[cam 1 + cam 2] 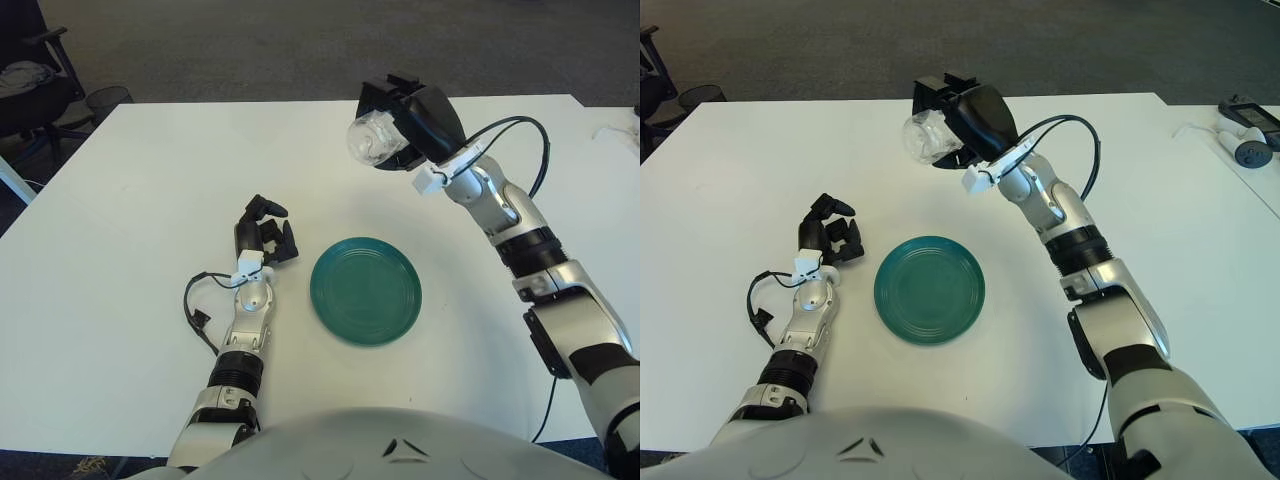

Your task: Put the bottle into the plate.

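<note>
- The right hand (405,125) is raised above the far middle of the bench (120,300), its fingers wrapped around a clear bottle (372,138) that points toward the robot's left.
- The bottle hangs in the air, beyond the green plate (366,290) and well apart from it.
- The plate lies flat near the bench's middle with bare surface on every side.
- The left hand (266,238) shows just left of the plate, fingers curled and holding nothing; a black cable (197,310) loops beside its wrist.
- The right eye view alone shows small devices (1248,128) on a neighbouring table at far right; both views show an office chair (30,85) beyond the bench's far left corner.
</note>
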